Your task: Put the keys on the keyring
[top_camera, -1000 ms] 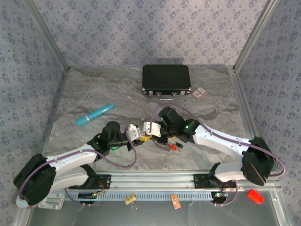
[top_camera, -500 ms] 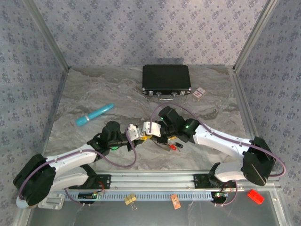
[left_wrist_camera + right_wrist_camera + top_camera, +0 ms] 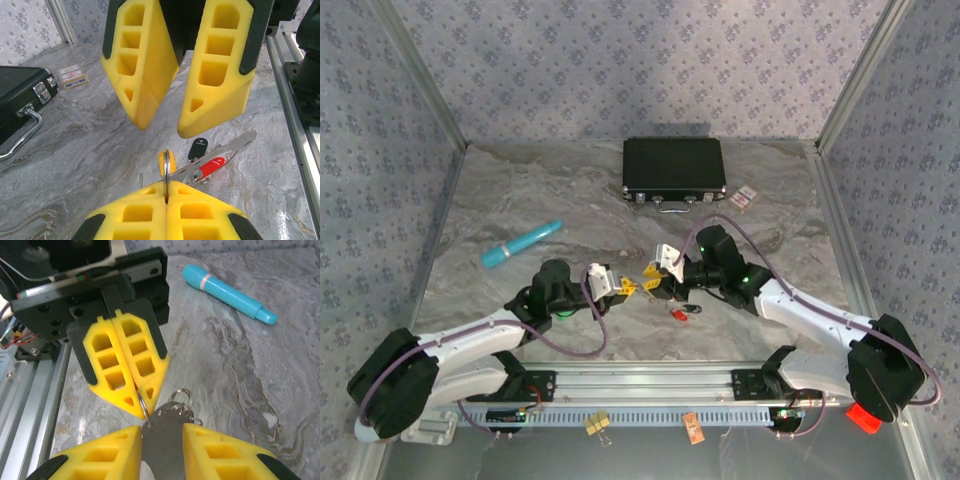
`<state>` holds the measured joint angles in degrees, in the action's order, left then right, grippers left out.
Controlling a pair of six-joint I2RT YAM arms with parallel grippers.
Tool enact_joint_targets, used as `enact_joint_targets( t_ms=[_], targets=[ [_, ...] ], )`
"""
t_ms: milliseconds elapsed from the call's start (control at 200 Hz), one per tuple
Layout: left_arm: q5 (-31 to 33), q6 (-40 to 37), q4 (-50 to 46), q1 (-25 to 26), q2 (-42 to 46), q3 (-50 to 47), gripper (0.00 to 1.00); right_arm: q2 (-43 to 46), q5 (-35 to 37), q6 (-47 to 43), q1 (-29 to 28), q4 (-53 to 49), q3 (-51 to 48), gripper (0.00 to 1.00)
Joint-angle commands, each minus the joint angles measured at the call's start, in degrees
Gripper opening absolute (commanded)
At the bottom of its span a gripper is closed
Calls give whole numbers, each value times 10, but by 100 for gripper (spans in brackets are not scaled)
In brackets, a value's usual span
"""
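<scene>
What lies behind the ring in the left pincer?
A red key, a dark key and a yellow head half covered by the keyring; the left pincer hides its bottom.

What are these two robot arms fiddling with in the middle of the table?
They are working on getting small keys onto a ring. The left gripper is pinched shut on the thin metal keyring, holding it up edge-on. The right gripper faces it closely with its fingers apart. A red key and a dark key hang above the marble table just beyond the ring.
</scene>
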<state>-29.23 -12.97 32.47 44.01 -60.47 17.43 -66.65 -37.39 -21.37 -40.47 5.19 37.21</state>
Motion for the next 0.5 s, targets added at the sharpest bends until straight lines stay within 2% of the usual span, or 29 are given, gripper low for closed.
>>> enact_joint_targets(
  t_ms=[0,250,500],
  targets=[
    [-21,11,43,3,-1,-3,0,-12,-40,23,3,44,-8,28],
    [-18,16,51,4,-1,-6,0,-21,-44,17,6,46,-16,28],
    [-26,19,55,3,-2,-6,0,-37,-48,21,1,63,-9,23]
  ],
)
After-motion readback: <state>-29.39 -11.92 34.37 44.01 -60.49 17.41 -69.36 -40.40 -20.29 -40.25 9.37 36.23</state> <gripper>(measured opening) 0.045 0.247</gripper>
